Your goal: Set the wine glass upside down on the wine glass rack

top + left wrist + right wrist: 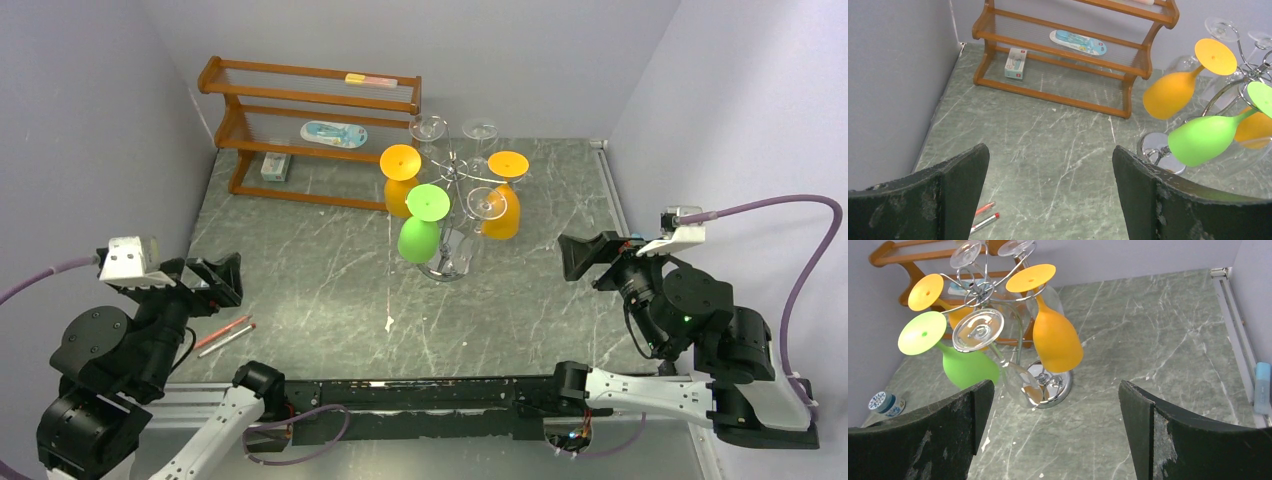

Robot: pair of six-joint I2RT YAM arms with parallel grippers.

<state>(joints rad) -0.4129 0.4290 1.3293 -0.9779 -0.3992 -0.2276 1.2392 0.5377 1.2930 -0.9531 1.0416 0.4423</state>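
Observation:
The chrome wine glass rack (452, 172) stands at mid-table on its round mirror base (1060, 386). Several glasses hang upside down from its arms: a green one (420, 238), two orange ones (503, 214), and clear ones (486, 205). The rack also shows in the left wrist view (1154, 147) with the green glass (1204, 140). My left gripper (218, 277) is open and empty, far left of the rack. My right gripper (582, 255) is open and empty, to the right of the rack. Neither touches a glass.
A brown wooden shelf rack (310, 130) stands at the back left with small packets on it. A red pen and a white pen with a red cap lie near the left arm. A small round tin (885, 403) sits at the left in the right wrist view. Walls close both sides.

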